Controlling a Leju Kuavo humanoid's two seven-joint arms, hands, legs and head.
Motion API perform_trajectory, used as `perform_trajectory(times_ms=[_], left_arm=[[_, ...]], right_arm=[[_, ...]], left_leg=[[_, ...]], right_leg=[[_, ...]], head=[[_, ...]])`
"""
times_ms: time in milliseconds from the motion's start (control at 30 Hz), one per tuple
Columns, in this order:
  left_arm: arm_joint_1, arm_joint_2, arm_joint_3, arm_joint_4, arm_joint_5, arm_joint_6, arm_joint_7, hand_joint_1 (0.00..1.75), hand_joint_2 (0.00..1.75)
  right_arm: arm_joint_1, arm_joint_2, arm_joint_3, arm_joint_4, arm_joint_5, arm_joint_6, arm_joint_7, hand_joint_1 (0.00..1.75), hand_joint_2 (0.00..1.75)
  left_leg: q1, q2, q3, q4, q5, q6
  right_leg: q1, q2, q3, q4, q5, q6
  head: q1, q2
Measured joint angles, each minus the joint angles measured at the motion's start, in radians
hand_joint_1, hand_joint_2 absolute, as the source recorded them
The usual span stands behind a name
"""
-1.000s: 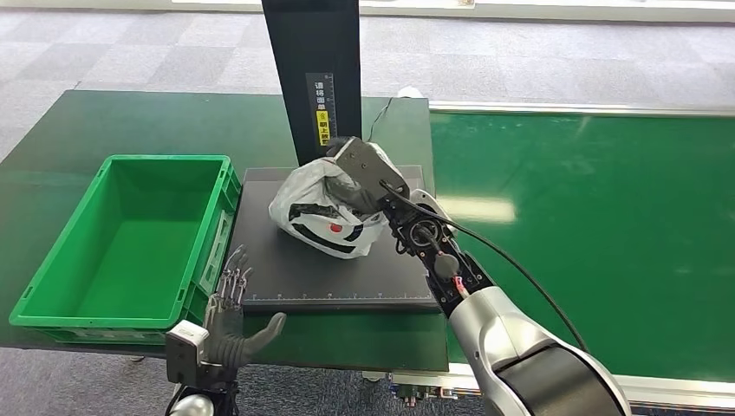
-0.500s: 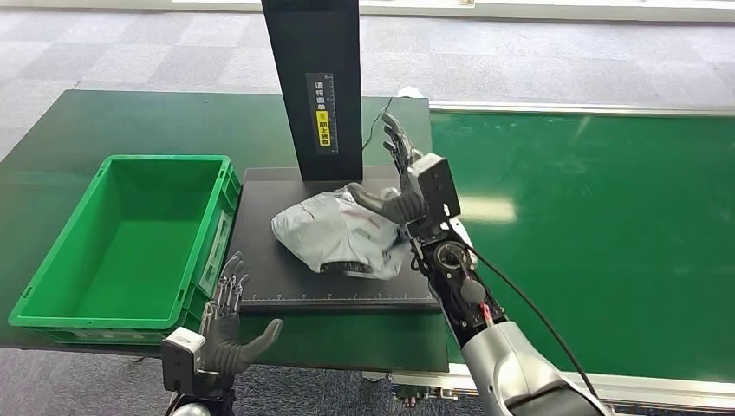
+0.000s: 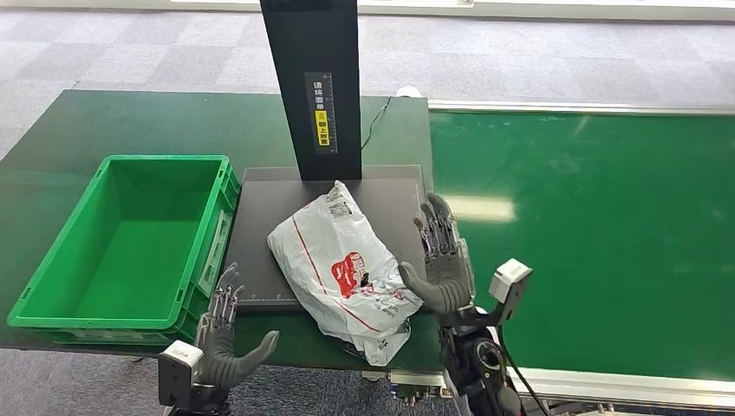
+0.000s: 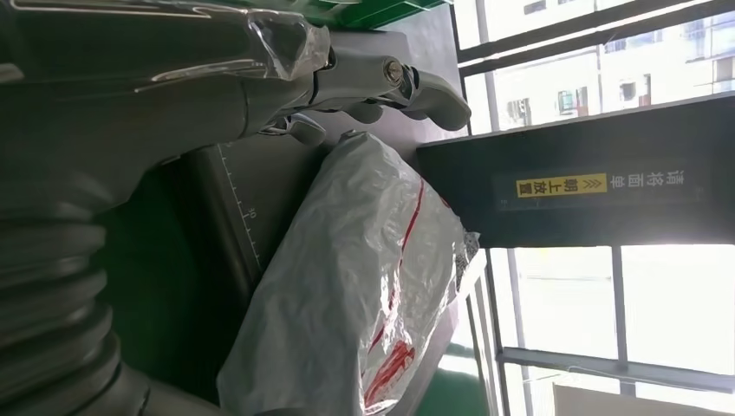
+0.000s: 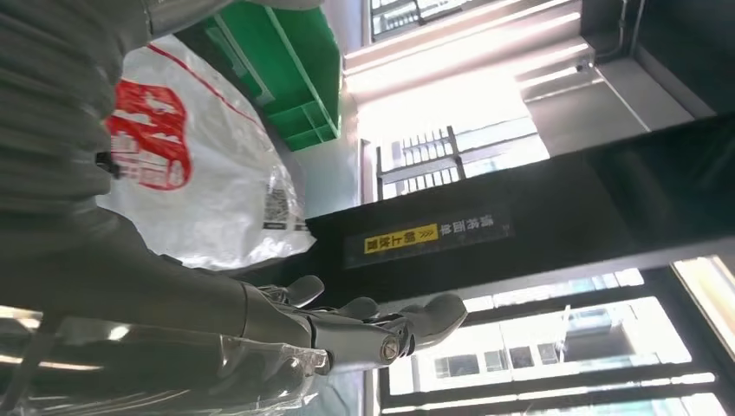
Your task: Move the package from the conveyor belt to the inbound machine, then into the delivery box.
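A white plastic package [image 3: 342, 267] with red print lies slantwise across the near edge of the inbound machine's black platform [image 3: 269, 217], its far end pointing toward the black upright column [image 3: 312, 87] and its near end hanging past the platform onto the green worktop [image 3: 104, 121]. The right robot hand [image 3: 440, 260] stands just beside the package's right flank, fingers spread and upright, thumb close against or touching the plastic, grasping nothing. The left robot hand [image 3: 227, 334] waits lower down at the worktop's front edge, also released and spread, between the package and the green delivery box [image 3: 52, 260]. The package's long axis runs from the column back toward the robot, leaning to its right, so it sits between the two hands, with the right one nearer. The delivery box lies to the package's left, well clear of the conveyor belt [image 3: 589, 225] on the right. Judging by this layout, the transfer into the box means carrying the package leftward over the box's near wall, and either a two-handed scoop or a push from the right side looks workable.
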Motion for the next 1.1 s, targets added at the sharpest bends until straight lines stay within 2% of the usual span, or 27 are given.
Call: perform_trajectory(times_ms=[200, 333, 433, 567, 1100], left_arm=[[0.011, -0.007, 0.003, -0.015, -0.041, -0.027, 0.014, 0.0, 1.75], [-0.017, -0.016, -0.043, 0.008, -0.181, 0.003, 0.05, 0.0, 1.75], [-0.062, -0.029, -0.109, 0.047, -0.264, 0.044, 0.072, 0.0, 1.75], [-0.093, -0.036, -0.156, 0.079, -0.277, 0.061, 0.08, 0.0, 1.75], [-0.111, -0.037, -0.186, 0.115, -0.279, 0.063, 0.081, 0.0, 1.75]], right_arm=[[0.147, 0.009, -0.082, -0.145, 0.026, -0.011, 0.021, 0.0, 1.75], [0.206, 0.014, -0.128, -0.213, 0.029, -0.015, 0.012, 0.0, 1.75], [0.217, 0.02, -0.148, -0.241, 0.031, -0.015, 0.01, 0.0, 1.75], [0.222, 0.025, -0.161, -0.261, 0.034, -0.015, 0.009, 0.0, 1.75], [0.227, 0.025, -0.178, -0.274, 0.035, -0.015, 0.009, 0.0, 1.75]], left_leg=[[0.0, 0.0, 0.0, 0.0, 0.0, 0.0], [0.0, 0.0, 0.001, 0.0, 0.0, 0.0], [0.0, 0.001, 0.001, 0.0, 0.0, 0.0], [0.0, 0.001, 0.002, 0.0, 0.001, 0.0], [0.0, 0.001, 0.001, 0.0, 0.0, 0.0]], right_leg=[[0.0, 0.0, 0.0, 0.0, 0.0, 0.0], [0.0, 0.0, 0.0, 0.0, 0.0, 0.0], [0.0, 0.0, 0.001, 0.0, 0.001, 0.0], [0.0, 0.001, 0.001, 0.0, 0.001, 0.0], [0.0, 0.001, 0.0, 0.0, 0.001, 0.0]], head=[[0.0, 0.0], [0.0, 0.0], [0.0, 0.0], [0.0, 0.0], [0.0, 0.0]])
